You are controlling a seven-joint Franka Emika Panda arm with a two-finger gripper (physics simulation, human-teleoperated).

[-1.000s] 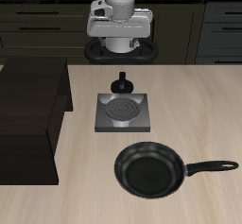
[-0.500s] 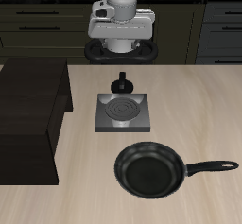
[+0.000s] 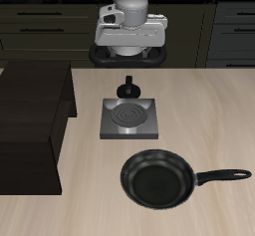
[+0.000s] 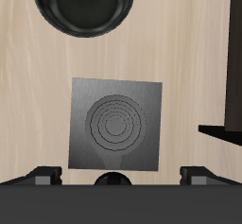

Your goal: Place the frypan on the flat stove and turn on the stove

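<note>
The frypan [image 3: 157, 178] is a round black pan with a long thin handle [image 3: 224, 176]. It lies on the table near the front edge, apart from the flat stove [image 3: 128, 118]. The stove is a grey square plate with a ring burner and a black knob [image 3: 127, 87] at its back edge. My gripper [image 3: 129, 43] hangs high above the table's back, behind the stove, open and empty. In the wrist view the stove [image 4: 116, 124] lies below the gripper [image 4: 121, 174], with the knob [image 4: 113, 179] between the spread fingertips [image 4: 43, 176] and the frypan [image 4: 85, 3] beyond the stove.
A large dark cabinet block [image 3: 30, 120] stands on the table beside the stove, and its edge also shows in the wrist view [image 4: 232, 58]. Dark kitchen drawers line the wall behind the robot.
The gripper has shifted slightly sideways and a little lower. The frypan and the stove have not moved.
</note>
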